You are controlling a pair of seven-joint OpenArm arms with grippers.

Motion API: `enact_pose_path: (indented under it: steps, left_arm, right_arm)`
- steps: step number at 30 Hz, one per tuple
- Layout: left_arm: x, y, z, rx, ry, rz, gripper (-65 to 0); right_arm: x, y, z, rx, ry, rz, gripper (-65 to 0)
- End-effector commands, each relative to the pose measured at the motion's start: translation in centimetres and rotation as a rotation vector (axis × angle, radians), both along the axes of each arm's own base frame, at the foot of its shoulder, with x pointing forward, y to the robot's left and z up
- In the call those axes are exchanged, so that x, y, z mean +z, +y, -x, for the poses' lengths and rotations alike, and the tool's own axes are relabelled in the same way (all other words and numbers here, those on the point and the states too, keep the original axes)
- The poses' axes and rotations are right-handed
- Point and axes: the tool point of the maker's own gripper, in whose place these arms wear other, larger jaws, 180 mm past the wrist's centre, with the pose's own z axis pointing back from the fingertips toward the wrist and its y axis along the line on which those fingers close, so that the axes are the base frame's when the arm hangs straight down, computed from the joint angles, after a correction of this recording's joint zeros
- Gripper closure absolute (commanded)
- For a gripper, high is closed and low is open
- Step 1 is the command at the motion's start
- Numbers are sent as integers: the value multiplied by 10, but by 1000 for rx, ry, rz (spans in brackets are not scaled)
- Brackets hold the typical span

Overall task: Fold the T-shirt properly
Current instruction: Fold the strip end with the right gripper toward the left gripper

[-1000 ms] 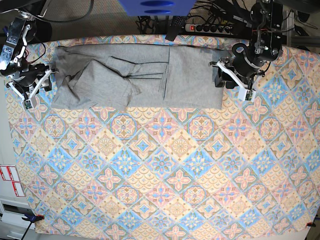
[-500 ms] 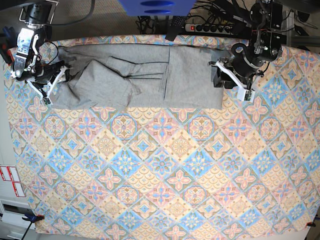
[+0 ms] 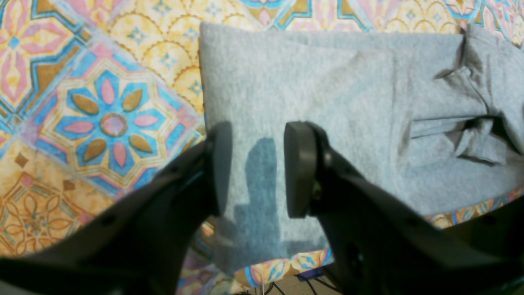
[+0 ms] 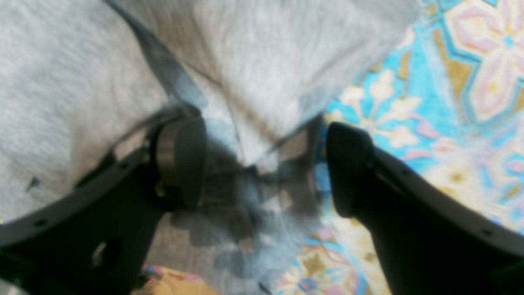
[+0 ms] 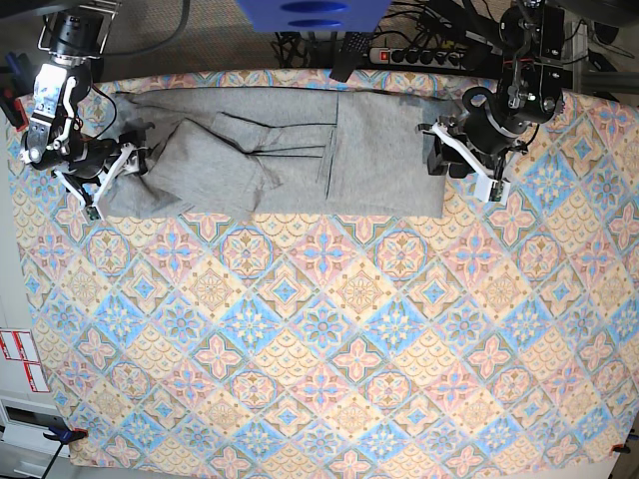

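Note:
The grey T-shirt (image 5: 290,150) lies partly folded, plain side up, as a long band across the far part of the table. My right gripper (image 5: 112,180) is at the shirt's left end in the base view. In the blurred right wrist view it (image 4: 266,168) stands wide open astride the T-shirt's (image 4: 102,82) rumpled edge. My left gripper (image 5: 444,160) is at the shirt's right end. In the left wrist view it (image 3: 258,170) is open above the flat fabric (image 3: 327,102) near a corner, and nothing is pinched.
A colourful diamond-patterned tablecloth (image 5: 329,339) covers the whole table. Behind the far edge are a power strip (image 5: 419,55), cables and a blue object (image 5: 310,12). A clamp (image 5: 65,434) sits at the near left corner.
My right gripper has moved from beside the table's left edge onto the shirt's left end and has opened wider. The fabric there has shifted a little. The left arm has stayed put.

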Motion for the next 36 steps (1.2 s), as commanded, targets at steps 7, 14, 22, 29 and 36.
enact_pose_path:
  steps: [7, 14, 22, 29, 36]
  left_arm:
    - [8, 0, -5, -4, -33, 6, -203]
    - [9, 0, -7, -4, -38, 7, -203]
    - [9, -1, -8, -2, -41, 13, -203]
    - [10, -1, -8, 0, -44, 13, -203]
    - [18, 30, -18, 107, -80, -5, -202]
  right_arm:
    - [-18, 7, 15, -88, 42, -153, -449]
    - [-10, 23, 16, -90, 35, -239, -406]
    - [8, 32, 10, 36, -23, -222, -184]
    - [18, 29, -11, 32, -72, -221, -2]
    - [40, -8, -35, -79, -170, -189, 0]
